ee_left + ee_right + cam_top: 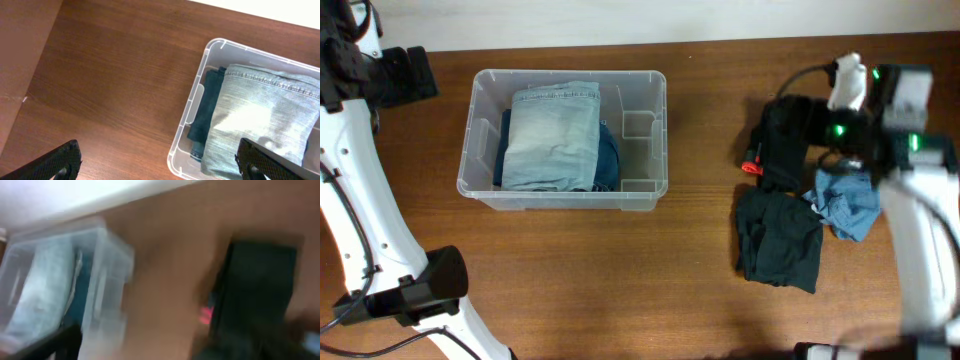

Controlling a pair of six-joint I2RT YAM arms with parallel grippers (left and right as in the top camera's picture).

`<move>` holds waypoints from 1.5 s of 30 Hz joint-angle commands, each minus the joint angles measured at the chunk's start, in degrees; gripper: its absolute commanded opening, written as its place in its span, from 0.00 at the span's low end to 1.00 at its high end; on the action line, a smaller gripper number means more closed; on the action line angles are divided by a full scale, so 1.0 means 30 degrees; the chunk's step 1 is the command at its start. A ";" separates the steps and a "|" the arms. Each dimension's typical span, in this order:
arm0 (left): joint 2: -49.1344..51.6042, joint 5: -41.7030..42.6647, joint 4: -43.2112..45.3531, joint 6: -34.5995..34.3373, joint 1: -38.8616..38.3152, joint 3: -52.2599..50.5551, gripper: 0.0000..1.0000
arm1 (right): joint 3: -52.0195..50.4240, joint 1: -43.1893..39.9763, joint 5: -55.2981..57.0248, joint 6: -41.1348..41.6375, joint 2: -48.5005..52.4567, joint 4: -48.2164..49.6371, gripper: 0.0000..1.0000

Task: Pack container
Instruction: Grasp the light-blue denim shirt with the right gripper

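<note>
Right pincer [185,347]: looks apart and empty; one finger [67,340] sits far out at lower left, the other is lost in blur.
Left pincer [165,167]: wide apart, empty, over bare worktop [620,270].
Container [570,74]: on worktop, left of centre; long axis runs 9-to-3 in overhead view.
Contents: folded jeans [553,135] over darker garment [608,160]; 3 o'clock end free.
Loose items: black clothes [778,245] and blue cloth [848,205], at container's 3 o'clock, well apart from it.
Key relation: container lies at 9 o'clock from right pincer; left pincer at container's 10 o'clock.
Nearer arm: right to clothes, left to container.
Next, likely: right picks a garment and carries it toward 9.
</note>
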 commanded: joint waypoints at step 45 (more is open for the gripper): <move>-0.0437 -0.0095 0.0007 -0.0189 0.0015 0.0299 1.00 | -0.3679 -1.1402 -0.4685 -0.1399 0.6936 0.0255 0.15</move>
